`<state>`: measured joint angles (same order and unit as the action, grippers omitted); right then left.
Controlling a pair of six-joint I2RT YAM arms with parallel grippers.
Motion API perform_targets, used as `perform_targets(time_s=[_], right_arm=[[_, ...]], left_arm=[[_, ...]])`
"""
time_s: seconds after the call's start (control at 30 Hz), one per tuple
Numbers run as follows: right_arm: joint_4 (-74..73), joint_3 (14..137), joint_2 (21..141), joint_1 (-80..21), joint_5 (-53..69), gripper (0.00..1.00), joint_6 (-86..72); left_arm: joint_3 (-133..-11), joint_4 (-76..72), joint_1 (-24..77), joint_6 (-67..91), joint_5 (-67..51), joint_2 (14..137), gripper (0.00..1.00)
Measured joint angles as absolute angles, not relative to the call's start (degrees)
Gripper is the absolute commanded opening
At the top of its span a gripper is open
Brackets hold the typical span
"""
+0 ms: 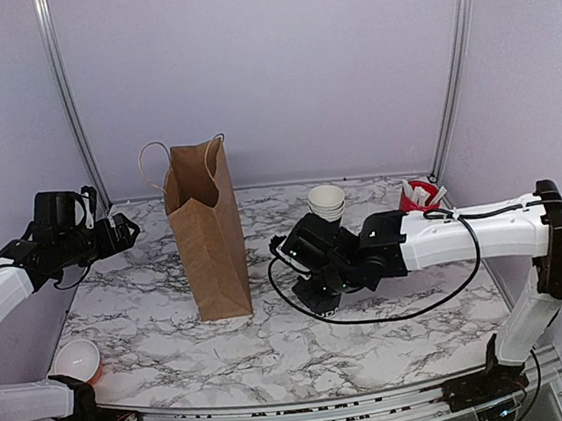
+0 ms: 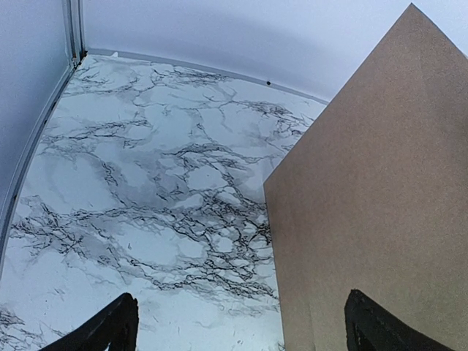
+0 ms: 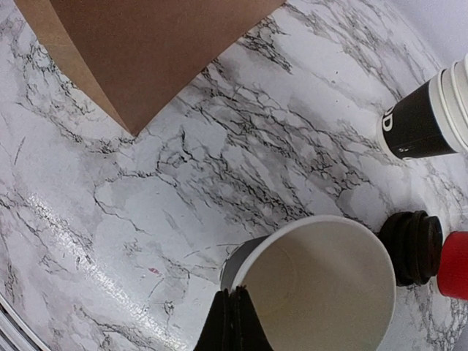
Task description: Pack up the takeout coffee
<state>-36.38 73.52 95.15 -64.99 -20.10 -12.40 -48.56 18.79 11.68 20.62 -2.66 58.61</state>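
My right gripper point(image 3: 235, 307) is shut on the rim of a lidless black paper cup point(image 3: 322, 285), white inside, which leans over the marble table. In the top view this gripper point(image 1: 308, 290) hangs right of the brown paper bag point(image 1: 206, 233) and hides the cup. A small stack of black plastic lids point(image 3: 413, 245) lies just beyond the cup. No cup with a lid on it shows. My left gripper point(image 2: 240, 311) is open and empty, facing the bag's side point(image 2: 373, 205); in the top view it point(image 1: 122, 232) is left of the bag.
A stack of lidless white-rimmed black cups point(image 1: 326, 202) point(image 3: 424, 121) stands at the back. A red cup of white sachets point(image 1: 418, 196) is right of it. A white-lined red cup point(image 1: 76, 360) sits at the front left by the left arm's base.
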Motion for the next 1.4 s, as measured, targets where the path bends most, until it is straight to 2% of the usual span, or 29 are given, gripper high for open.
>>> perform_targets(time_s=[0.33, 0.43, 0.57, 0.87, 1.13, 1.4], right_arm=[[-31.2, 69.4, 95.2, -66.7, -18.8, 0.00, -17.0], [-30.2, 69.4, 95.3, -66.8, -18.4, 0.04, -17.7], [-30.0, 69.5, 95.6, -67.1, -18.1, 0.17, -18.4], [-31.0, 71.5, 95.8, -67.4, -17.0, 0.40, -19.2], [-33.3, 74.5, 94.6, -67.4, -17.2, 0.68, -19.3], [-34.2, 74.7, 90.0, -63.0, -16.9, 0.79, -19.7]], left_arm=[[-48.5, 18.8, 11.7, 20.6, -2.6, 58.8, 0.99], [-48.4, 18.8, 11.7, 20.6, -2.6, 58.8, 0.99], [-48.4, 18.8, 11.7, 20.6, -2.7, 58.8, 0.99], [-48.3, 18.8, 11.7, 20.6, -2.7, 58.8, 0.99], [-48.3, 18.8, 11.7, 20.7, -2.7, 58.8, 0.99], [-48.3, 18.8, 11.7, 20.7, -3.0, 58.8, 0.99]])
